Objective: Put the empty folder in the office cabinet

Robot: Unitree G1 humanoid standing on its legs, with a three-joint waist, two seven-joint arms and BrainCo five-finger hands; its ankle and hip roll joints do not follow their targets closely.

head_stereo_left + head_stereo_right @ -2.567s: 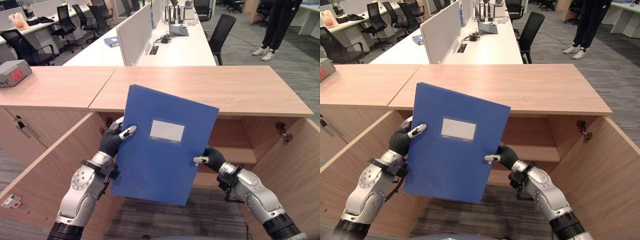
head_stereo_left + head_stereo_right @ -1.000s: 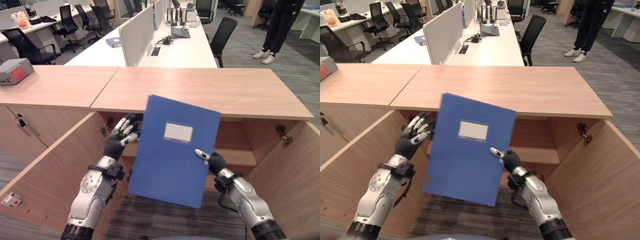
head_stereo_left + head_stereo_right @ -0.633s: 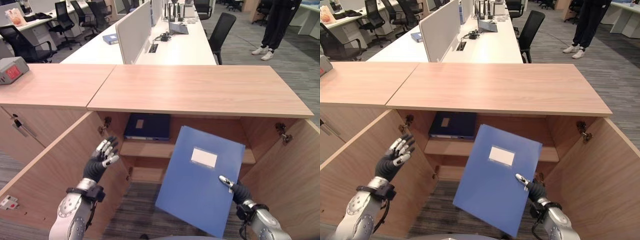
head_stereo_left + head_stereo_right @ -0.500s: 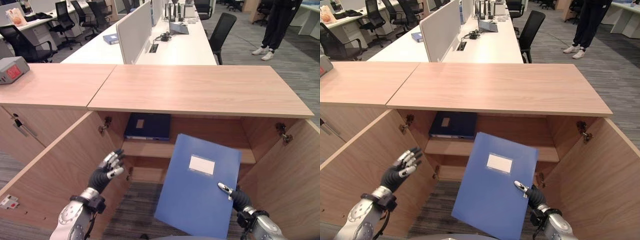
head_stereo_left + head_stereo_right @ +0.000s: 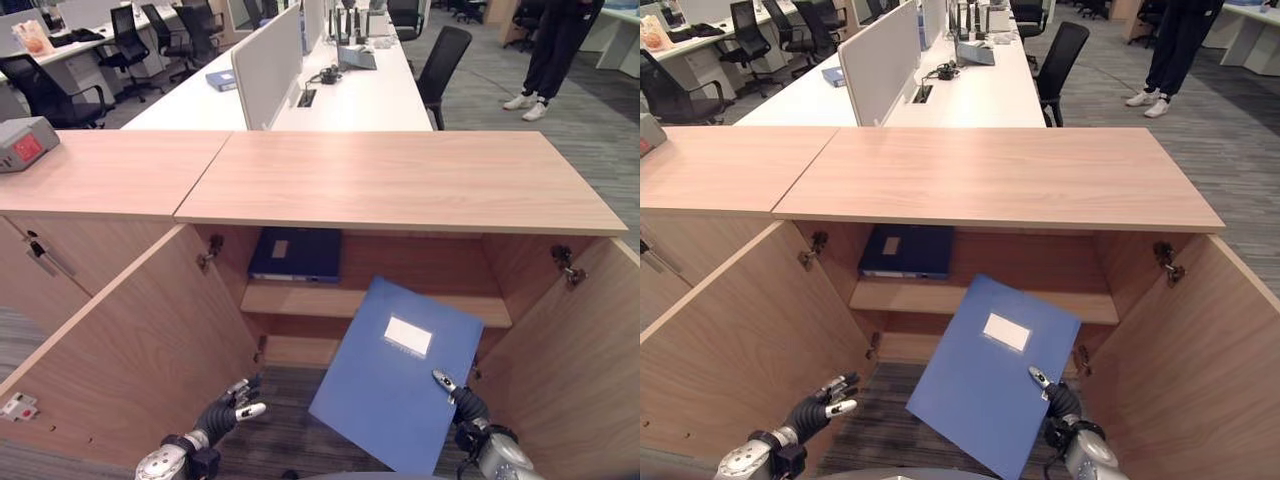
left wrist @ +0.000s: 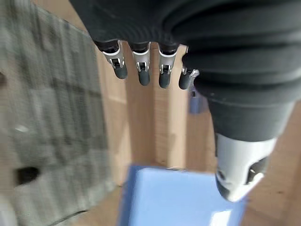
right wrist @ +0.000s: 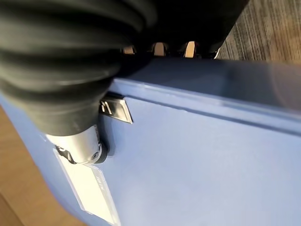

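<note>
The right hand (image 5: pixel 462 403) grasps the blue folder (image 5: pixel 395 372) at its lower right edge: the thumb lies across the front cover and, in the right wrist view, the fingers (image 7: pixel 159 48) wrap over the folder's edge onto its back. The folder extends up and to the left from the right hand, tilted, with its white label (image 5: pixel 1007 331) facing the camera. It hangs in front of the open cabinet (image 5: pixel 400 195), its upper corner overlapping the front edge of the shelf (image 5: pixel 290 298); whether it touches the shelf cannot be determined. The left hand (image 5: pixel 232 402) is low, well apart to the left of the folder and near the open left door (image 5: pixel 120 340). Its fingers (image 6: pixel 141 66) are straight and relaxed and hold nothing. A dark blue binder (image 5: pixel 296 253) lies flat on the shelf, above and between the two hands. The open right door (image 5: pixel 590 350) stands just beside the right hand. Beyond the cabinet are white desks (image 5: pixel 350 95), and a person's legs (image 5: pixel 550 55) stand on the carpet.
</note>
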